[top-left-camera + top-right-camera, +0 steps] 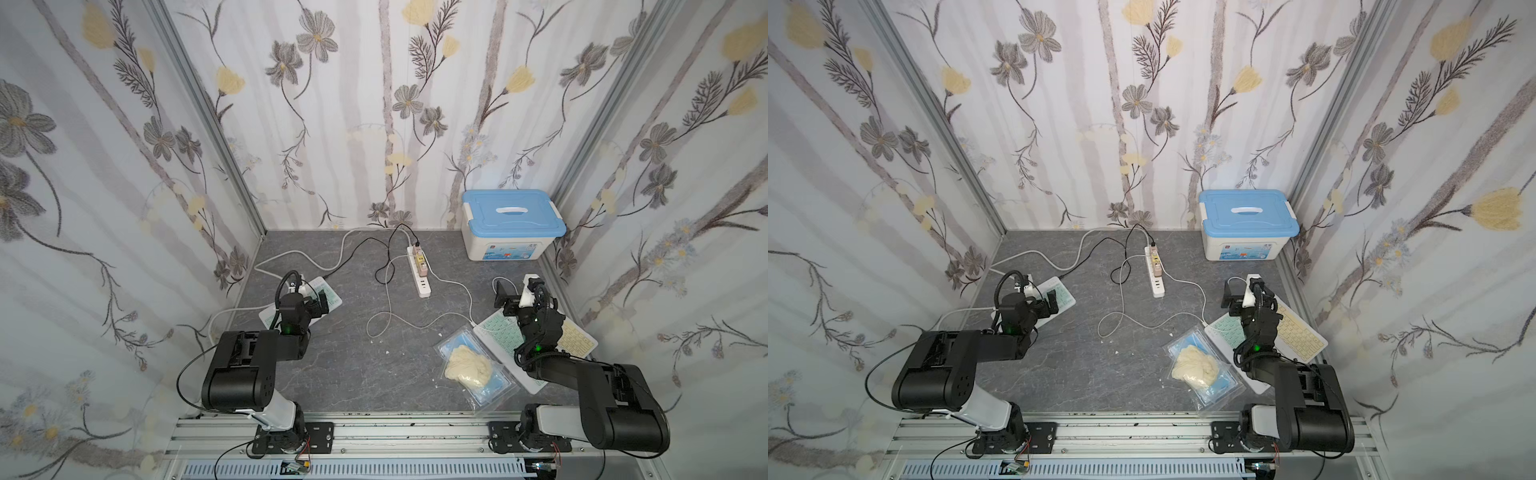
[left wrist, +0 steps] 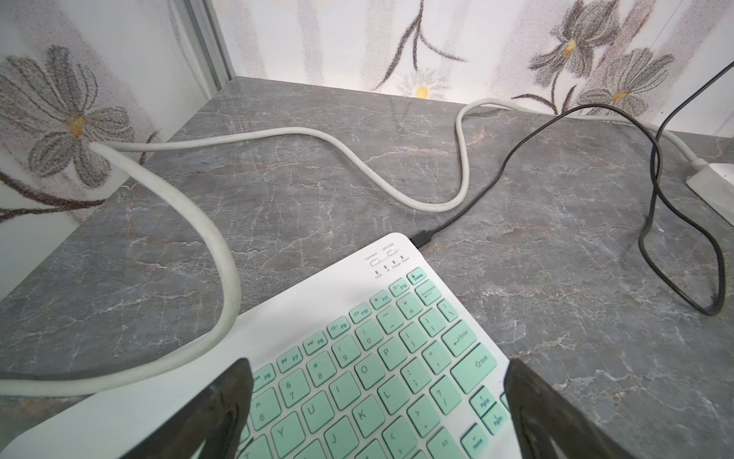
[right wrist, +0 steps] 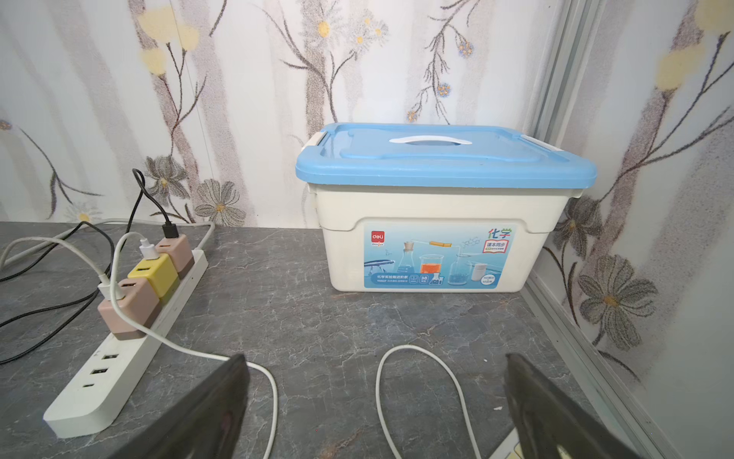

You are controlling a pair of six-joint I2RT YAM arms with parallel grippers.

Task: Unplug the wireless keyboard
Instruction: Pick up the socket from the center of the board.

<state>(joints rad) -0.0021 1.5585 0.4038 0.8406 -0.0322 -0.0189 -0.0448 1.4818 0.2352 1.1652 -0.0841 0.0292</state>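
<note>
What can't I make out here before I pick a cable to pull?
Left keyboard: both top views, mostly under the left arm.
Right keyboard: right wrist view, cut off at the edge; port unseen.
White cable at that keyboard: both top views, too small to tell whether plugged in.

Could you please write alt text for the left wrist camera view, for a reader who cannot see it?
A white keyboard with mint-green keys lies on a grey marbled table, a thin black cable plugged in at its corner. The left gripper frames the keys with open jaws, holding nothing. A thick white cord loops across the table beside it.
</note>
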